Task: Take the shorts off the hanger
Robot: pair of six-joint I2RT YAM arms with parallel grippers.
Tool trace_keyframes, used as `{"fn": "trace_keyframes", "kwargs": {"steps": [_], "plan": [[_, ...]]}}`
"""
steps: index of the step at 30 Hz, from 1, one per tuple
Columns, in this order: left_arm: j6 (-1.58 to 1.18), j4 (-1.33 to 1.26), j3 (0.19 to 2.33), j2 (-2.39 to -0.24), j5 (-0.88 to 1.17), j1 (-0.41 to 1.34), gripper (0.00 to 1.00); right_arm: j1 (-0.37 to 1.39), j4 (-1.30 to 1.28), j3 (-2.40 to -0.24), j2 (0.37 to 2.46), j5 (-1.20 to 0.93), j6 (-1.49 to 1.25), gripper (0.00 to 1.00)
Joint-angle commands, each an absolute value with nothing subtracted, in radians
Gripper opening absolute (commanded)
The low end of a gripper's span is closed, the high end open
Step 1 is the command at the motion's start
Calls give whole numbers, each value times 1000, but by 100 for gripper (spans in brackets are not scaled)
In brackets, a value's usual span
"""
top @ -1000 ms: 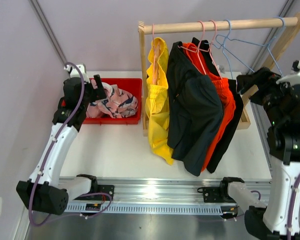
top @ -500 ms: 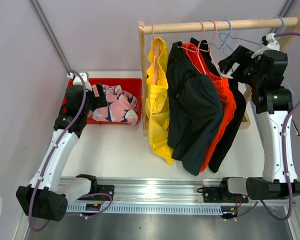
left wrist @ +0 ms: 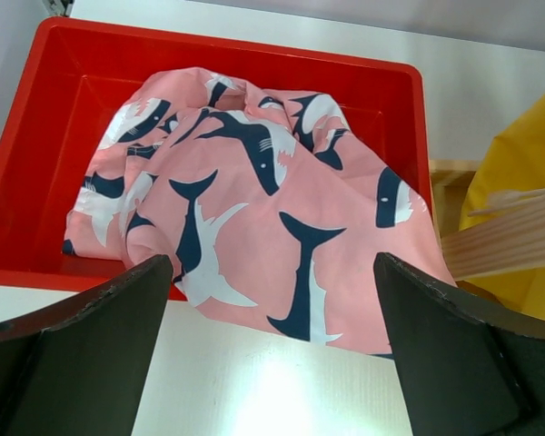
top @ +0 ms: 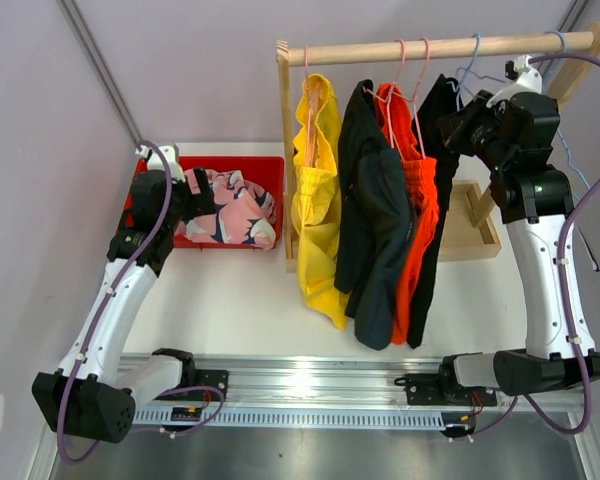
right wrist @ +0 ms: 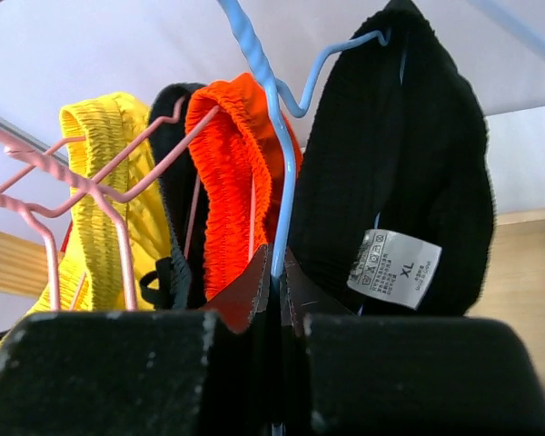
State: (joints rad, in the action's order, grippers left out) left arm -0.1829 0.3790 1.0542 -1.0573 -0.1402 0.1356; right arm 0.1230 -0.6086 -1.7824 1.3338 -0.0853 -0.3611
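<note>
Four pairs of shorts hang on a wooden rail (top: pixel 440 47): yellow shorts (top: pixel 317 210), charcoal shorts (top: pixel 375 220), orange shorts (top: pixel 412 230) and black shorts (top: pixel 435 200). My right gripper (top: pixel 458 118) is up by the rail, shut on the wire of the blue hanger (right wrist: pixel 277 163) that carries the black shorts (right wrist: pixel 409 154). The orange shorts (right wrist: pixel 232 182) and yellow shorts (right wrist: pixel 100 163) hang on pink hangers just left of it. Pink shark-print shorts (left wrist: pixel 254 209) lie in a red bin (left wrist: pixel 36 182). My left gripper (left wrist: pixel 272 354) hovers open at the bin's near edge, holding nothing.
The rack's wooden base (top: pixel 470 225) sits on the white table under the right arm. A wooden upright (left wrist: pixel 509 245) stands right of the bin. Another blue hanger (top: pixel 570 150) hangs at the rail's far right end. A metal rail (top: pixel 300 385) runs along the table's near edge.
My right arm swung back and left to the rail and its jaws closed on the blue hanger. The hanging shorts bunched and swung leftwards. The left arm shifted slightly over the bin.
</note>
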Motion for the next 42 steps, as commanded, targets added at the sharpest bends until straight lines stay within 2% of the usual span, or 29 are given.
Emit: {"fn": "trace_keyframes", "kwargs": {"steps": [1,5,16,20,23,28,35,42], "plan": [[-161,345,1057,-1026,-71,153,99,126,-584,-1832,1344,-40,-336,0],[-92,354,1101,-1000,-151,308,99,124,-607,-1845,1301,24,-304,0],[-74,446,1390,-1045,-275,911,99,97,-710,-1827,1131,103,-261,0],[-46,436,1502,-1133,-311,1168,99,98,-752,-1802,1050,81,-290,0],[-32,402,1555,-1241,-354,1293,99,101,-773,-1783,1014,52,-319,0],[-31,333,1653,-1414,-377,1407,99,101,-792,-1743,956,40,-327,0],[-55,316,1851,-1593,-285,1472,99,101,-811,-1720,966,12,-310,0],[-83,325,1928,-1655,-215,1491,99,97,-801,-1629,974,21,-282,0]]}}
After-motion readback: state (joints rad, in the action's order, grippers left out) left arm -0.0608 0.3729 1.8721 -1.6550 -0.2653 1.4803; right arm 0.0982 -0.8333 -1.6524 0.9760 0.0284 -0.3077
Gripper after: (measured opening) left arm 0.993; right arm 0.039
